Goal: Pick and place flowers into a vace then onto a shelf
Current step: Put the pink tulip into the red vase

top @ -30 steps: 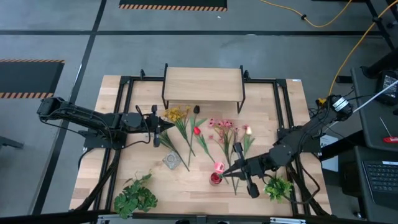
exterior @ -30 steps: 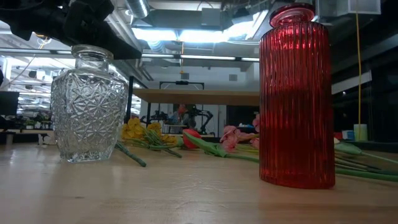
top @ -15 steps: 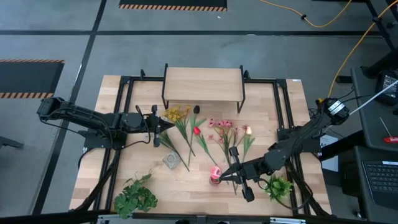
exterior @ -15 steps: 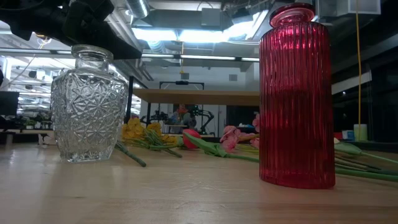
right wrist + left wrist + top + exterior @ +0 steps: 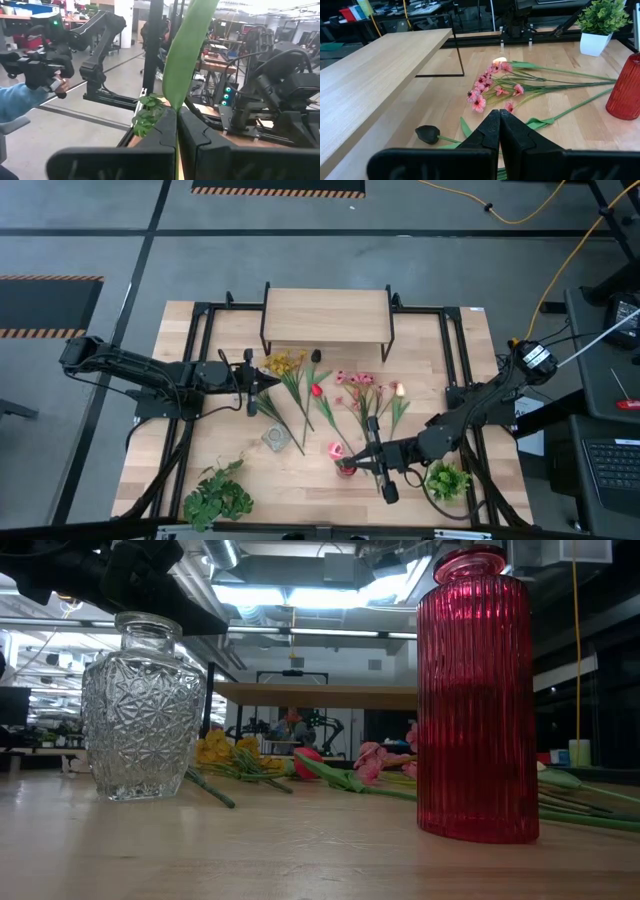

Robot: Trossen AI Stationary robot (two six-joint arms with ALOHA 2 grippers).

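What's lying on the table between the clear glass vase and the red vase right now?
Green flower stems in the high view between the clear glass vase and red vase; the green stem passes just behind the clear one.

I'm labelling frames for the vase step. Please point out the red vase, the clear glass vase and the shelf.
red vase (image 5: 476, 700): low view, ribbed body.
clear glass vase (image 5: 140, 710): low view, cut-pattern body.
shelf (image 5: 326, 315): high view, middle of its wooden top.

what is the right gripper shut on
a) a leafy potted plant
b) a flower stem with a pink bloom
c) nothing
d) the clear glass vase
b: the right gripper is shut on a green stem, and from above a pink bloom sits at its tip just beside the red vase; the clear vase stands apart.
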